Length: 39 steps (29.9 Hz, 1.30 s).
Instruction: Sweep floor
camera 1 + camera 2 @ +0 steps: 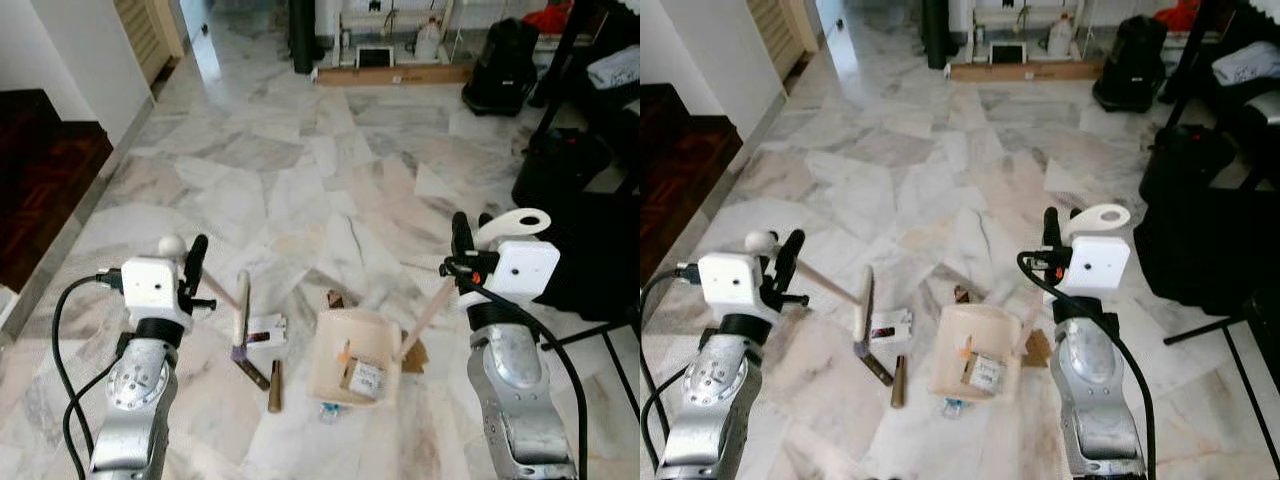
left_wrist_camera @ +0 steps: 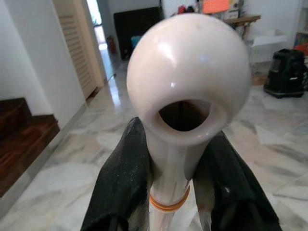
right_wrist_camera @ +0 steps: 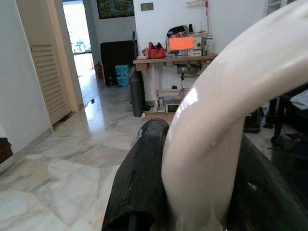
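— What was seen around the work area?

— A pale marble floor (image 1: pixel 300 180) was spread ahead. A dark wooden step (image 1: pixel 40 170) was noted on the robot's left beside a white wall, black bags (image 1: pixel 505 65) and dark furniture on its right, and a long cardboard box (image 1: pixel 395 74) at the far end under a cluttered table. The ground between the arms was scattered with litter: a small white carton (image 1: pixel 266 331), a brown tube (image 1: pixel 274 386) and brown scraps (image 1: pixel 335 299) just beside the dustpan.

— And the task's things?

— A cream brush (image 1: pixel 240 315) was gripped by the left gripper (image 1: pixel 193 268); the black fingers (image 2: pixel 122 187) were pressed against the handle just below its rounded, holed knob. The handle was slanted down and toward the robot's right, and the bristle head was stood nearly upright on the floor, touching the carton or just beside it; which could not be told.

— The dustpan?

— The cream dustpan (image 1: pixel 345 350) was laid on the floor between the arms, with a small box held inside. Its long handle (image 1: pixel 425 315) was angled up and to the right into the right gripper (image 1: pixel 463 240), whose fingers (image 3: pixel 137 187) were clamped on the handle below its curved loop end.
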{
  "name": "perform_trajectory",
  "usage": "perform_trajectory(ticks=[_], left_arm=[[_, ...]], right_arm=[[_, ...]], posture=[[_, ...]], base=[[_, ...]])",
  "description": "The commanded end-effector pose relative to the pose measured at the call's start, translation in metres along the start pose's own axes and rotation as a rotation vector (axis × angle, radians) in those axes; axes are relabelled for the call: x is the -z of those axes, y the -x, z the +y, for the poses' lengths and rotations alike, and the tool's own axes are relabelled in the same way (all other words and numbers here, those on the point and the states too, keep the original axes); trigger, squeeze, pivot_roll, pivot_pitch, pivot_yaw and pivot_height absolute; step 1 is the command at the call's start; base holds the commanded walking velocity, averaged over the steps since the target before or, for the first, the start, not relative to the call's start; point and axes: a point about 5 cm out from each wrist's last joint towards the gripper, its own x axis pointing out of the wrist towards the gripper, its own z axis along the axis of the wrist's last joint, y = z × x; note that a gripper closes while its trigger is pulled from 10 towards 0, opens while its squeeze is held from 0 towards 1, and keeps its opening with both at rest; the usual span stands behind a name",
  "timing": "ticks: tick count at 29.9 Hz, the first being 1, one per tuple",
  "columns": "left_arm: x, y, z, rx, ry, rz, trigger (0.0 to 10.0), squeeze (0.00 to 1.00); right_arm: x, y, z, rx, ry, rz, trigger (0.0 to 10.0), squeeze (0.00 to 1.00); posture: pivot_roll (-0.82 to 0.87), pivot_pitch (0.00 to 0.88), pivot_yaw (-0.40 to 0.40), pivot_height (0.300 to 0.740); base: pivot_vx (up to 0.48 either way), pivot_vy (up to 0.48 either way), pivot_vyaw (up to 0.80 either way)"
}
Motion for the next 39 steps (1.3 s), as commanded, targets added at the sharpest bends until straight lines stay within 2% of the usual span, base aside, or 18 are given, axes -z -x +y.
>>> perform_trajectory(ticks=[1,5,9,15,17,19,23,33,39], left_arm=[[0.000,0.001,0.008,-0.050,0.004,-0.014,10.0,0.00],[0.000,-0.002,0.008,-0.043,-0.015,-0.014,10.0,0.00],[0.006,0.003,0.012,-0.059,-0.007,0.008,10.0,0.00],[0.009,0.005,0.018,-0.074,-0.039,0.024,10.0,0.00],[0.009,0.005,0.022,-0.077,-0.082,0.034,10.0,0.00],[0.009,0.006,0.032,-0.122,-0.061,0.033,10.0,0.00],[0.009,0.006,0.038,-0.140,-0.082,0.037,10.0,0.00],[0.008,0.004,0.031,-0.145,-0.077,0.038,10.0,0.00],[0.011,0.010,0.024,-0.137,-0.062,0.044,10.0,0.00]], right_arm=[[-0.008,-0.003,0.009,-0.029,-0.016,-0.054,10.0,0.00],[-0.007,-0.008,0.015,-0.048,-0.039,-0.055,10.0,0.00],[-0.006,-0.008,0.018,-0.058,-0.050,-0.055,10.0,0.00],[-0.004,-0.010,0.023,-0.068,-0.069,-0.058,10.0,0.00],[-0.003,-0.011,0.025,-0.082,-0.074,-0.056,10.0,0.00],[-0.005,-0.012,0.027,-0.085,-0.076,-0.059,10.0,0.00],[-0.005,-0.014,0.027,-0.084,-0.082,-0.066,10.0,0.00],[-0.007,-0.018,0.030,-0.098,-0.092,-0.073,10.0,0.00],[-0.011,-0.021,0.030,-0.112,-0.094,-0.088,10.0,0.00]], posture=[[0.00,0.015,0.038,0.740],[0.01,0.009,0.038,0.740],[0.01,0.000,0.038,0.740],[0.04,0.000,0.042,0.740],[0.04,0.000,0.041,0.740],[0.04,0.000,0.039,0.740],[0.05,0.002,0.042,0.740],[0.05,0.028,0.042,0.740],[0.05,0.046,0.037,0.740]], base=[[0.000,0.000,0.77],[0.000,0.000,0.78],[0.000,0.000,0.79],[0.000,0.000,0.79],[0.000,0.000,0.79],[0.000,0.000,0.79],[0.000,0.000,0.79],[0.000,0.000,0.79],[0.000,0.000,0.79]])
